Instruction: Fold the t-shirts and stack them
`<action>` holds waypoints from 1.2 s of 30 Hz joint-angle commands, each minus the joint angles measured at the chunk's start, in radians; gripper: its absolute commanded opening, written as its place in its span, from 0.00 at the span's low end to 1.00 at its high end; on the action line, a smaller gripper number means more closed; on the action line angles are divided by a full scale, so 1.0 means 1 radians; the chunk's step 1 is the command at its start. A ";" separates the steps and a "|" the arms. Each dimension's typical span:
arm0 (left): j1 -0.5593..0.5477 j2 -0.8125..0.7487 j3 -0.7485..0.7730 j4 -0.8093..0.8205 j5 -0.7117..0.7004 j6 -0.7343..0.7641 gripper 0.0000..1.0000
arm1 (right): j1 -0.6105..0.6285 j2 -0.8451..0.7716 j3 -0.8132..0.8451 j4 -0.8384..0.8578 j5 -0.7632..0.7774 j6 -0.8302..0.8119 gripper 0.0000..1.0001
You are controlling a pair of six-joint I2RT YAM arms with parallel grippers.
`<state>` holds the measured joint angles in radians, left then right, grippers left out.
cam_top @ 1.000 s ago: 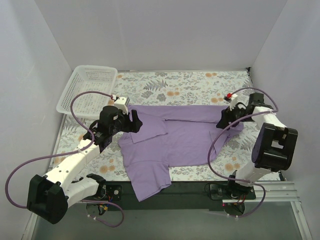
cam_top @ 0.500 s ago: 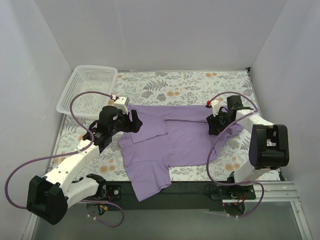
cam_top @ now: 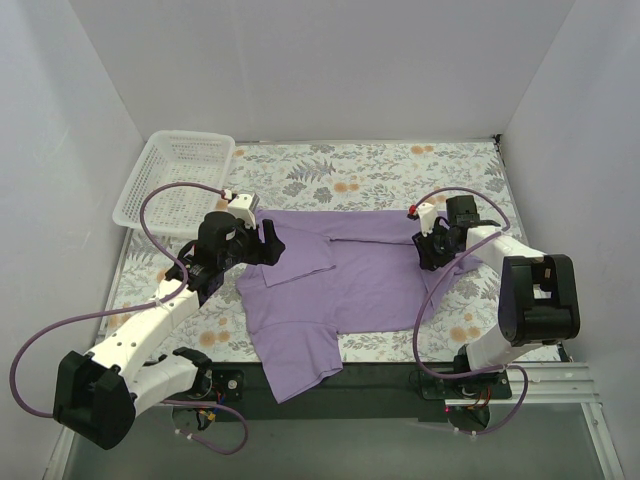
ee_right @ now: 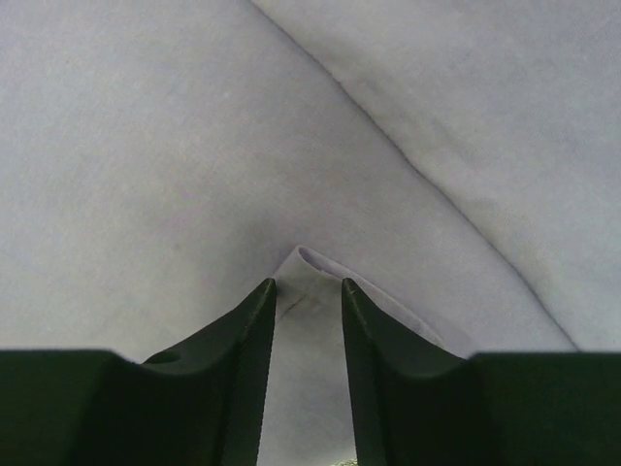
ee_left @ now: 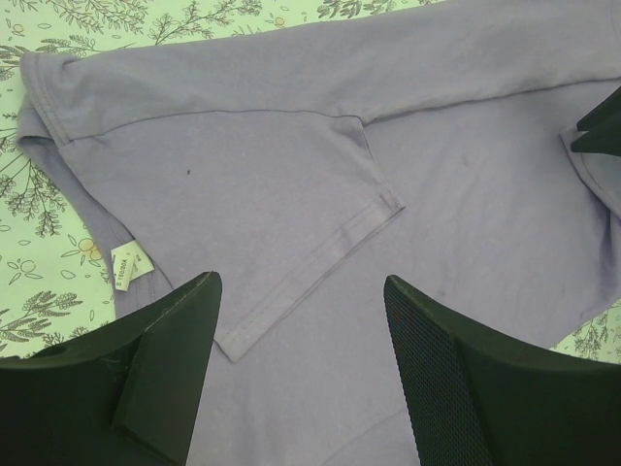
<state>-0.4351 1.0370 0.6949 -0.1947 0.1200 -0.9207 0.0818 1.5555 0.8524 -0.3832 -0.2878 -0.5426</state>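
Right gripper (ee_right: 308, 291): jaws drawn nearly together, a raised pleat of cloth pinched between the tips.
Left gripper (ee_left: 301, 283): jaws held apart, nothing between; a sleeve is seen below.
T-shirt (cam_top: 340, 280): spread on the tabletop (cam_top: 370, 170), long axis left to right.
Coming move: a reach by the left gripper to the near left sleeve is judged likely, the right one staying about where it is.

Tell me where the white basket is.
Top external view: the white lattice basket sits at the table's far left corner, up-left of the left gripper and the lavender t-shirt.
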 commanded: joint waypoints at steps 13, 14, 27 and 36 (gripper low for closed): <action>0.001 -0.135 -0.074 -0.035 0.276 -0.455 0.61 | 0.010 -0.081 -0.024 0.043 -0.042 0.030 0.01; -0.001 -0.143 -0.090 -0.054 0.308 -0.499 0.59 | 0.007 -0.087 -0.023 0.043 -0.047 0.035 0.01; -0.212 0.030 -0.085 -0.594 0.380 -0.661 0.28 | -0.054 -0.153 -0.026 0.043 -0.137 0.063 0.01; -0.656 0.180 0.058 -0.868 0.249 -0.688 0.30 | -0.068 -0.169 -0.029 0.044 -0.163 0.061 0.01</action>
<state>-0.9459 1.1561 0.6758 -0.8982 0.4530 -1.5646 0.0219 1.4101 0.8219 -0.3614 -0.4183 -0.4919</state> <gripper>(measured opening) 0.294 0.022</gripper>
